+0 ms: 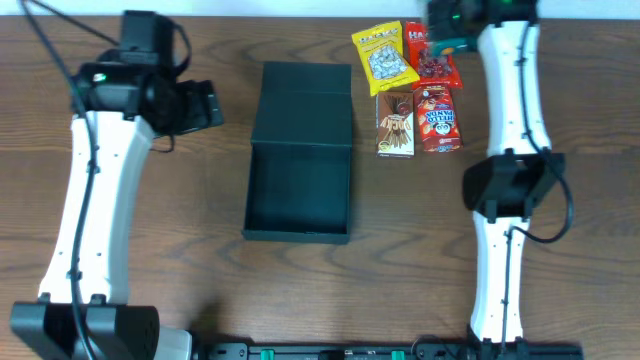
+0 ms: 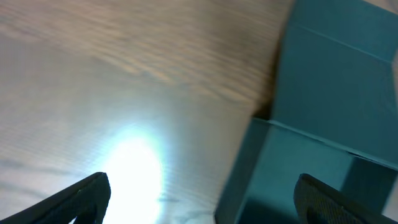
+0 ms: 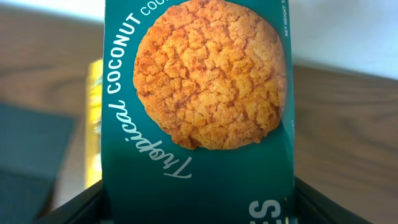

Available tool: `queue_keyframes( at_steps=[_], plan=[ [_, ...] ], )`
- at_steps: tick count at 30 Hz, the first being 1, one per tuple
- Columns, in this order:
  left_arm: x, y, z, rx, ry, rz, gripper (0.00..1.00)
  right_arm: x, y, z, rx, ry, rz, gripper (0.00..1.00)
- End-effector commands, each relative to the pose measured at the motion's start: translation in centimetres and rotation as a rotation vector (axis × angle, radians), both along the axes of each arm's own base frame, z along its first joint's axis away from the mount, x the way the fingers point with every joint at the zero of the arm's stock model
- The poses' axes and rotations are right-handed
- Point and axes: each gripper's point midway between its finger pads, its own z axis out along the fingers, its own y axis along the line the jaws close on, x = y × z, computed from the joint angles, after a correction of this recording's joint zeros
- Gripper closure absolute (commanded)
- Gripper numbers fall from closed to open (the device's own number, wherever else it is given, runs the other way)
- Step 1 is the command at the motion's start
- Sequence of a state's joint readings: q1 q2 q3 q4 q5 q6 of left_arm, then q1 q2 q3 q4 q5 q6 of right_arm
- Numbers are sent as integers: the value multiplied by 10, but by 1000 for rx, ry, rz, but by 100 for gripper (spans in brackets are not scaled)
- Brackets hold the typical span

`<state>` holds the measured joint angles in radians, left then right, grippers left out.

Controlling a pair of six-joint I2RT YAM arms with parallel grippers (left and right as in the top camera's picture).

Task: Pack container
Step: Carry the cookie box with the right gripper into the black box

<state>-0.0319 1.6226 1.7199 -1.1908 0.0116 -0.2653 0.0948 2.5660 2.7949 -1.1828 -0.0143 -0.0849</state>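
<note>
The brown wood-grain table (image 1: 200, 220) runs across the whole overhead view, and a white glare patch (image 2: 138, 171) sits on it beneath the left gripper (image 1: 207, 105), whose fingers are spread with nothing between them. At mid-table the container (image 1: 299, 190) lies open, its lid flap (image 1: 303, 105) flat on the far side. Just right of it sit a yellow snack bag (image 1: 385, 55), a brown box (image 1: 394, 122) and two red packs (image 1: 437, 100). At the far right edge, the right gripper (image 1: 452, 32) clamps a teal Tropical Coconut cookie packet (image 3: 199, 124).
</note>
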Motion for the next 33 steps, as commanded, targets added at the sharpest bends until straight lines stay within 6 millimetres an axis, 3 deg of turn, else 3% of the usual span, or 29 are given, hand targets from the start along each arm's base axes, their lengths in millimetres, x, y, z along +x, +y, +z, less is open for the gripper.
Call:
queue_keyframes(
  at_steps=[1,6,11,14,16,22,26,30,33],
  plan=[
    [-13,29,23,15,-51,89,4,-21,52,45,24,-49,96,31],
    [-27,62,31,8,-59,190,5,-63,121,38,28,51,196,32],
    [-38,80,30,-2,-38,235,5,-111,183,28,15,147,299,34],
    [-39,84,29,5,-32,229,5,-133,200,29,-19,177,340,35],
    [-40,85,29,7,-29,228,5,-151,210,42,-28,177,371,35],
    [-40,81,29,-10,-28,220,5,-187,204,117,21,72,401,37],
    [-43,80,28,-14,-17,219,5,-209,184,145,74,53,391,39],
    [-42,79,28,-20,-18,218,5,-240,170,139,146,92,385,40],
    [-42,77,28,-32,-19,213,5,-263,165,112,139,137,378,40]
  ],
)
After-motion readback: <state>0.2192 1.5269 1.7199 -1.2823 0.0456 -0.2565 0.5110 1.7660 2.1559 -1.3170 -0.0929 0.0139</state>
